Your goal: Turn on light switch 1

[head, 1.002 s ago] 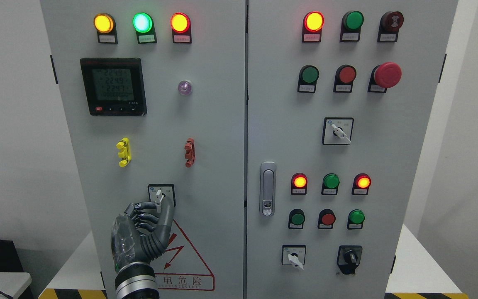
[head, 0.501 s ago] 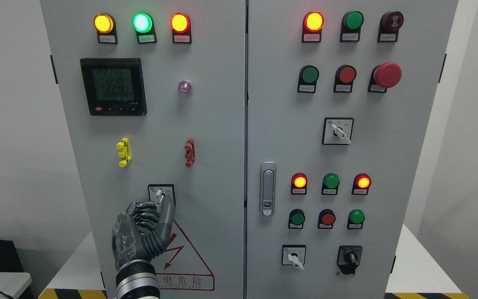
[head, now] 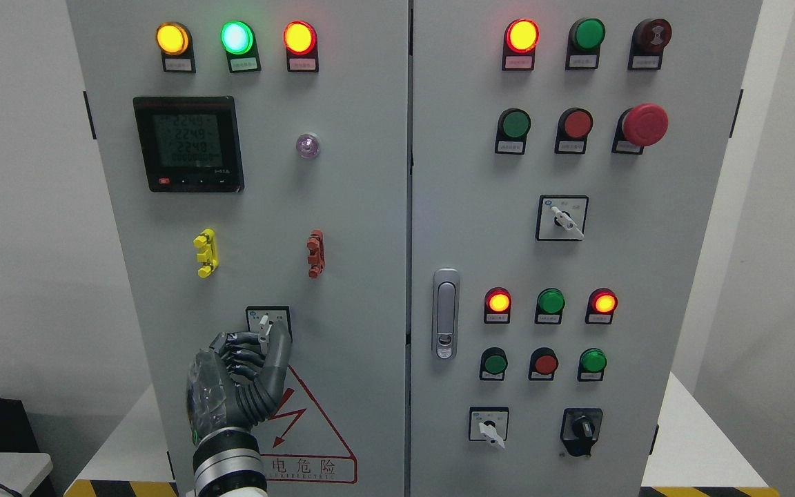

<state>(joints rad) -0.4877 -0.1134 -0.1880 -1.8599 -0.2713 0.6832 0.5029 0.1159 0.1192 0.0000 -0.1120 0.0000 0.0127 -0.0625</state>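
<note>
- The left hand [head: 235, 376], dark grey with jointed metal fingers, rises from the lower left of the frame on a silver-cuffed wrist, palm toward the panel.
- Its fingers [head: 237, 357] curl around the small white lever of the square black-framed rotary switch [head: 268, 323]; thumb and fingertips pinch the lever.
- That switch sits low on the left door of the pale grey metal control cabinet [head: 356, 207], just above a red triangular warning sign [head: 311, 442].
- At upper left glow 3 round indicator lamps [head: 237, 38]: amber, green, red.
- A black digital meter [head: 188, 143] hangs below them.
- White walls flank the cabinet.
</note>
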